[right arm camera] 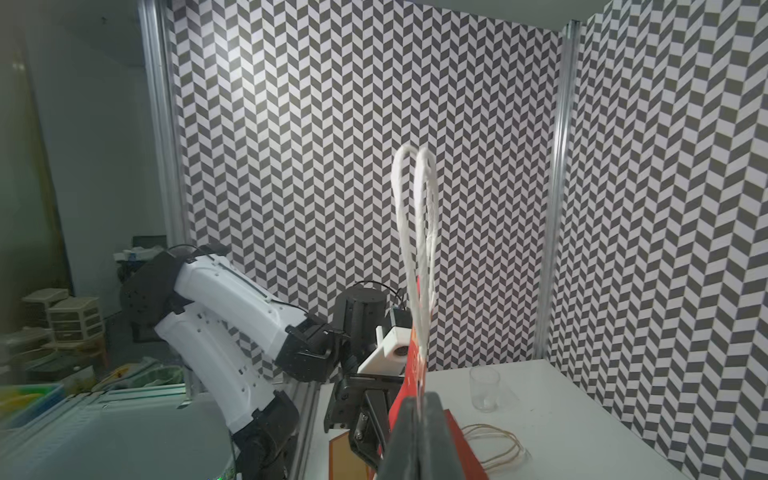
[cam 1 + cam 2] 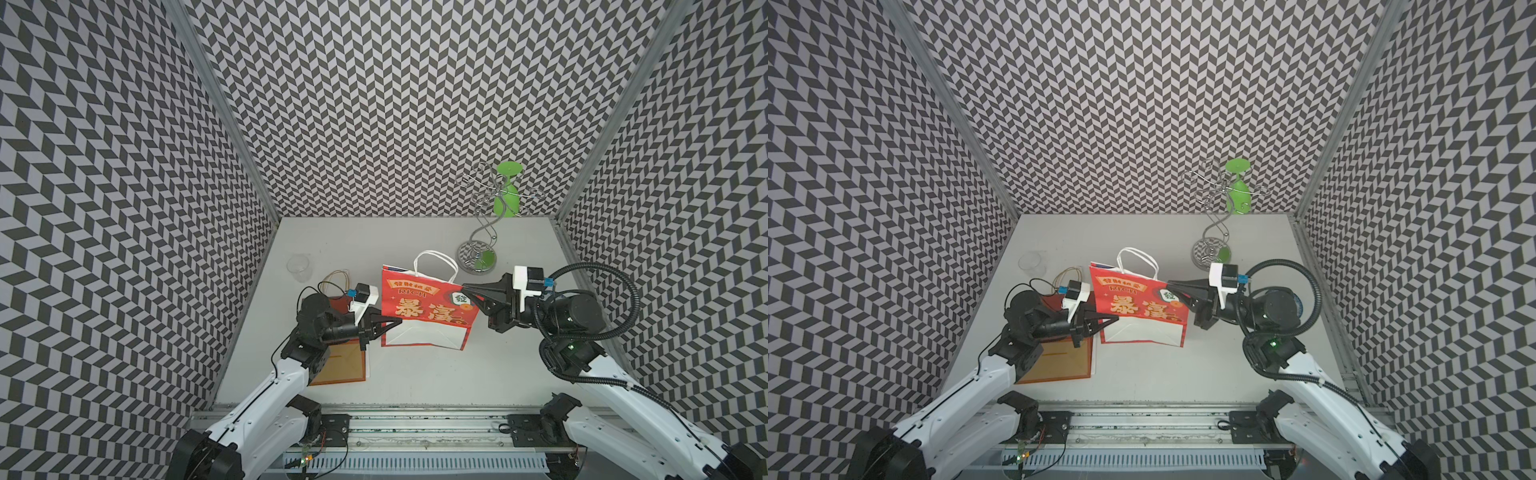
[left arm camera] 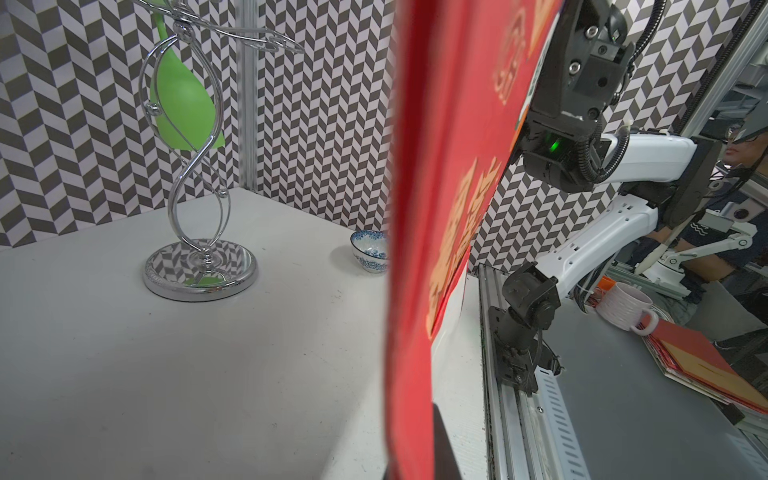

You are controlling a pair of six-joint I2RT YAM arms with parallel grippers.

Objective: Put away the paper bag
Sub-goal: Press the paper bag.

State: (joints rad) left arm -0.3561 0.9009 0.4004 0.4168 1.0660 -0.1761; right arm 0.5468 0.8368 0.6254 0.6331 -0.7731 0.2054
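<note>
While the paper bag (image 2: 424,309) stands upright near the middle of the table (image 2: 415,386) in both top views, we judge the task roughly half done: the bag looks pressed nearly flat, its white handles (image 2: 436,266) pointing up, yet it has not been opened out. The left gripper (image 2: 392,323) is clamped on the bag's lower left edge and the right gripper (image 2: 467,289) on its upper right edge, fingers together on the paper in each case. An orange folder (image 2: 345,365) lies flat just beside the bag under the left arm, a clear cup (image 2: 298,266) and a loop of string (image 2: 337,276) sit behind the folder, and a chrome stand (image 2: 478,253) is farther back on the right. From the left wrist we see the bag (image 3: 432,208) edge-on as a thin red sheet, which supports the flattened reading; a dark finger (image 3: 444,453) lies against it, and a small bowl (image 3: 368,251) sits beyond. From the right wrist the two handles (image 1: 415,232) stand almost touching, and the fingers (image 1: 399,440) are closed on the red edge. We cannot tell whether the bag's bottom rests on the table or hangs just above it. What is left, in our view, is to open out the flat bag where it is.
</note>
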